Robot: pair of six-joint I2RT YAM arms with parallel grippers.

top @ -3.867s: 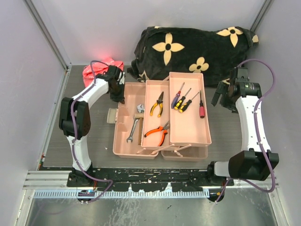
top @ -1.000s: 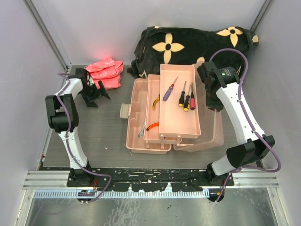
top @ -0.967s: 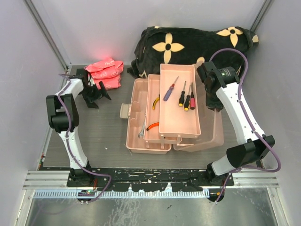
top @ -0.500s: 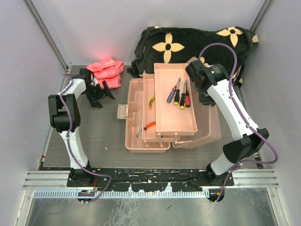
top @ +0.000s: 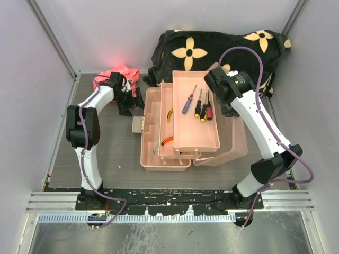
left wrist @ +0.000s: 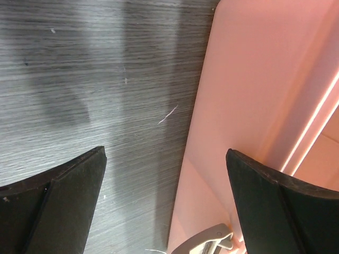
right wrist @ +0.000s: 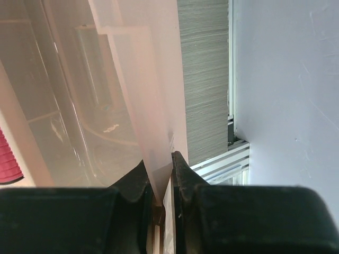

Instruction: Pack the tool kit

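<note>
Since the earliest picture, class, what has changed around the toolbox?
The right gripper has clamped the toolbox wall and swung the upper tray leftward over the middle tray. The open left gripper drew away, then returned beside it. Screwdrivers stay in their tray; black fabric unmoved.

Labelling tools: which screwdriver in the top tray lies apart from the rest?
The blue-handled screwdriver, leftmost and tilted; the other three lie bunched together.
</note>
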